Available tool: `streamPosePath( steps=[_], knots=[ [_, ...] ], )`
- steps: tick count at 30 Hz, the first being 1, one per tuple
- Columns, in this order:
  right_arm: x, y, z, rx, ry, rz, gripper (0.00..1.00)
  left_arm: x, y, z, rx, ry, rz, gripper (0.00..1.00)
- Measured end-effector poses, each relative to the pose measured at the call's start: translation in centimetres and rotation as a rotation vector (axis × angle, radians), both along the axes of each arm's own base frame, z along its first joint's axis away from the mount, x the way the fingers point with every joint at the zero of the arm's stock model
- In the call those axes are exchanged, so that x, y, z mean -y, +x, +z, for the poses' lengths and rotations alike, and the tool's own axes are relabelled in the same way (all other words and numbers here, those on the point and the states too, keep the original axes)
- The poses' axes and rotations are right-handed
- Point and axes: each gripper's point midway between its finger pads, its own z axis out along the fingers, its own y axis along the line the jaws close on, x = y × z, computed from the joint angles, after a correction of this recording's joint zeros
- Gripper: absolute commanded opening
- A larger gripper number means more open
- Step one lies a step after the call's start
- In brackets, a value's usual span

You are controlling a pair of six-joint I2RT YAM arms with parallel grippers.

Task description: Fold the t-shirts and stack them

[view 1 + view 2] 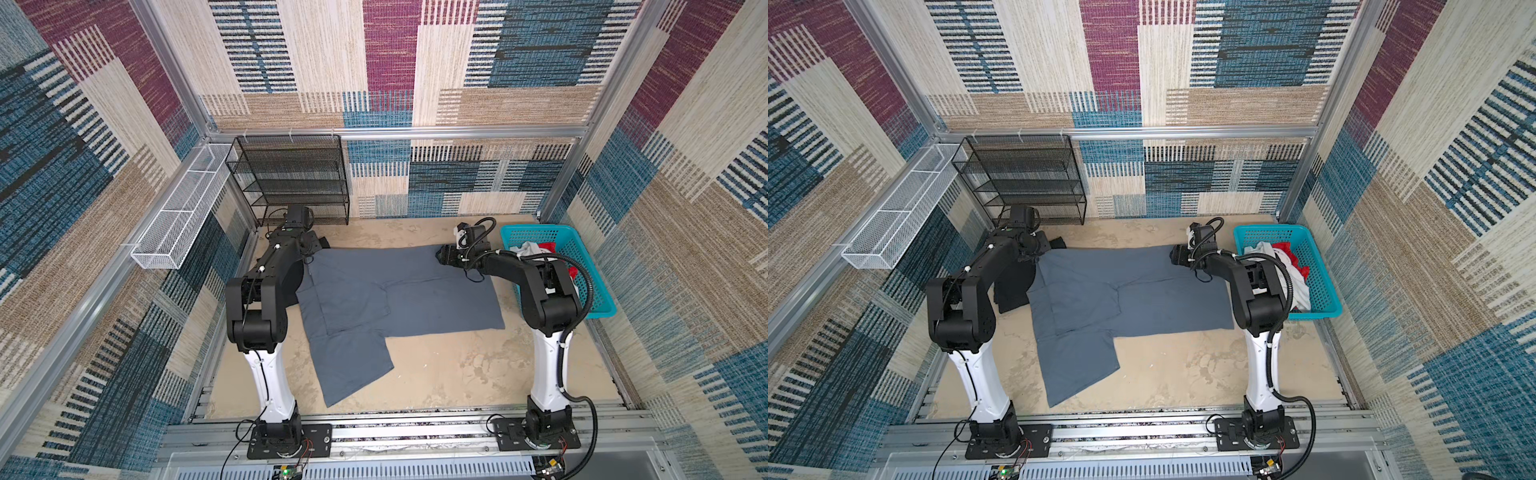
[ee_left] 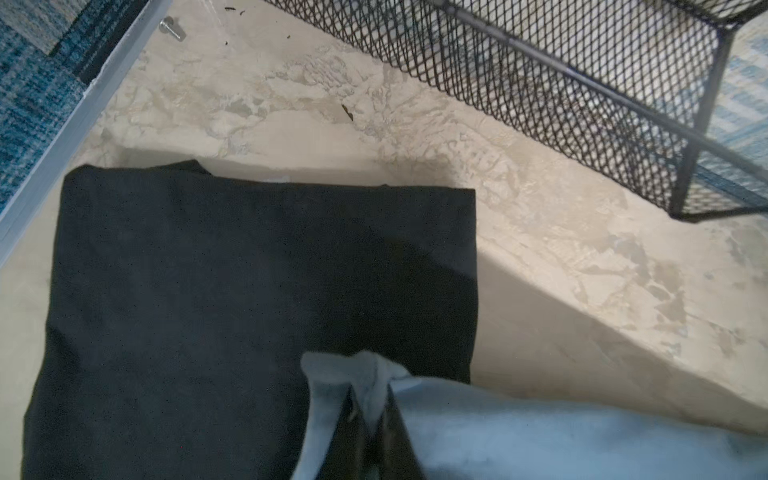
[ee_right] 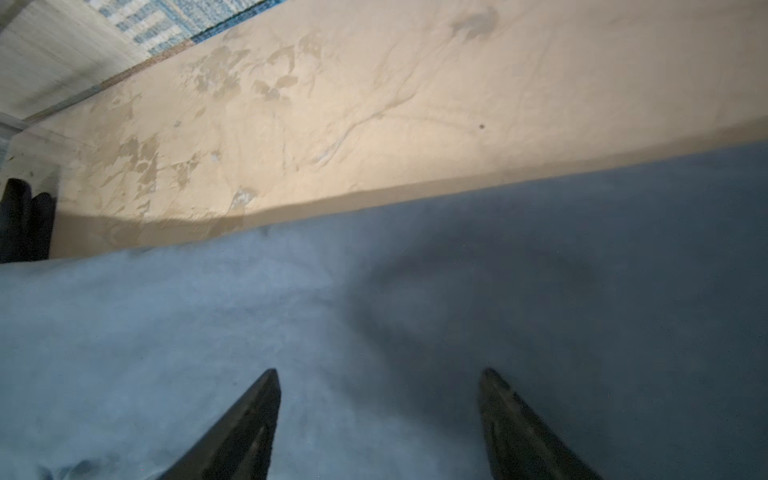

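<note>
A large slate blue-grey t-shirt point(image 1: 395, 291) point(image 1: 1121, 291) lies spread flat on the tan table, one sleeve pointing to the near edge. A folded black t-shirt point(image 2: 208, 291) point(image 1: 1011, 291) lies at its far left, partly under my left arm. My left gripper point(image 2: 370, 399) point(image 1: 309, 249) is shut on a pinched corner of the blue-grey shirt, held over the black one. Over the shirt's far right corner my right gripper point(image 3: 378, 374) point(image 1: 440, 253) stands open, nothing between its fingers. White point(image 1: 530, 248) and red point(image 1: 548, 246) t-shirts lie bunched in the turquoise basket point(image 1: 536, 235).
A black mesh rack point(image 1: 291, 178) point(image 2: 582, 83) stands against the back wall, close behind my left gripper. A white wire tray point(image 1: 178, 216) hangs on the left wall. A loose bolt point(image 2: 172, 29) lies by the left rail. Bare table point(image 1: 478, 365) shows at the near right.
</note>
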Motion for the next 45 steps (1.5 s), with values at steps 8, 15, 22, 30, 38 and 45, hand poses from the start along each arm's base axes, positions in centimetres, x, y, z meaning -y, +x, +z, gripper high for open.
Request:
streamPosePath(
  steps=[8,15,22,30,38,45],
  knots=[
    [0.4,-4.1,6.4,0.092,-0.047,0.004,0.77,-0.7,-2.7,2.5,0.011,0.034,0.006,0.47],
    [-1.2,-13.3,4.1,-0.028,-0.064,0.079,0.77,5.1,-16.1,-1.0,-0.124,-0.05,-0.08,0.34],
    [-0.1,-19.1,2.5,-0.104,-0.066,0.078,0.77,9.1,-25.5,-5.7,-0.289,-0.104,-0.135,0.32],
    [1.8,-22.6,1.5,-0.172,-0.08,0.013,0.78,11.1,-32.5,-6.2,-0.347,-0.137,-0.144,0.37],
    [4.6,-24.2,0.7,-0.227,-0.114,-0.101,0.78,10.4,-42.1,-9.0,-0.533,-0.111,-0.091,0.4],
    [5.3,-24.3,0.6,-0.238,-0.104,-0.122,0.78,10.1,-45.4,-10.9,-0.613,-0.068,-0.039,0.38]
  ],
)
